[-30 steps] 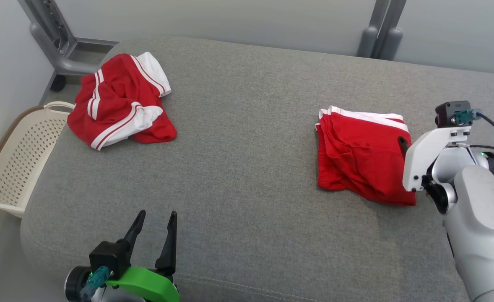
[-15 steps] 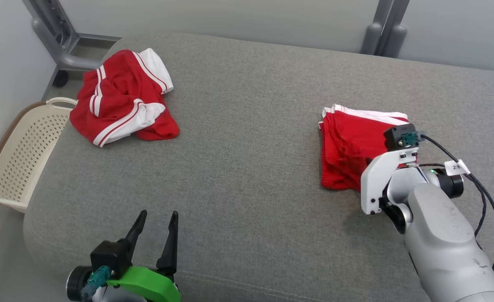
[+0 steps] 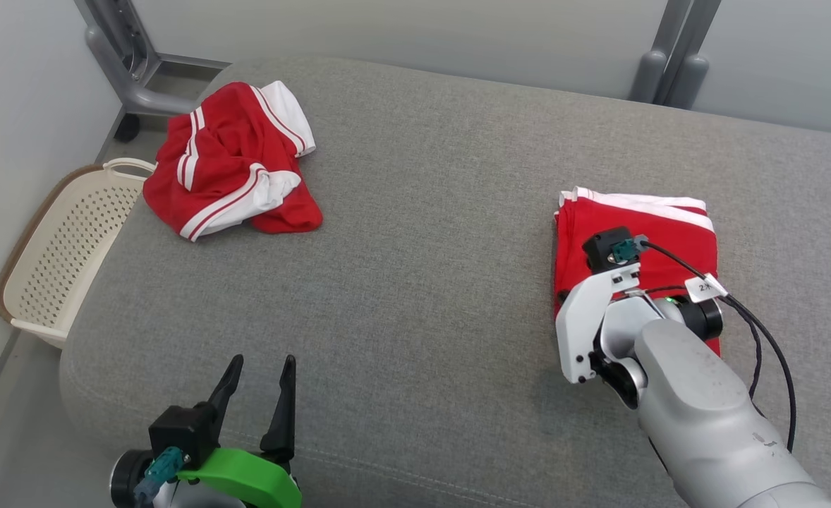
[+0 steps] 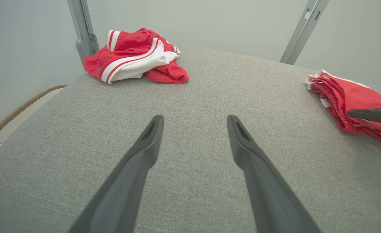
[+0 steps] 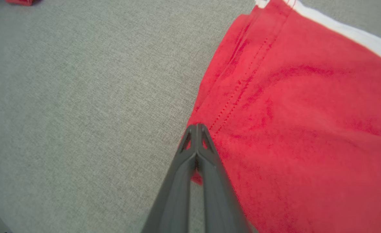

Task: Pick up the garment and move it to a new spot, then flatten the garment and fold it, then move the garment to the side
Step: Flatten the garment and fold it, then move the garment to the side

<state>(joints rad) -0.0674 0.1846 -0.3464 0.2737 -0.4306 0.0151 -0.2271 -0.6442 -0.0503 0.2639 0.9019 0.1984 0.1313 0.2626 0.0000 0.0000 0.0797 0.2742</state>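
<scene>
Left gripper (image 3: pixel 262 363): dark tapered fingers (image 4: pixel 138 161), green bracket (image 3: pixel 246 476), teal plug (image 3: pixel 161 469) | Right forearm (image 3: pixel 705 423): grey, white bracket (image 3: pixel 585 317), black camera (image 3: pixel 606 248), black cable (image 3: pixel 768 339), white tag (image 3: pixel 706 287)

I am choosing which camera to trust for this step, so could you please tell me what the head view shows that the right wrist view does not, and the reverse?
Head view adds: the cream basket beside the grey cushion, the open left gripper, and the whole crumpled garment.
Right wrist view adds: the right gripper, fingers shut together at the folded garment edge, and the stitched seam there.
Both share: the folded garment lying on the cushion.
</scene>
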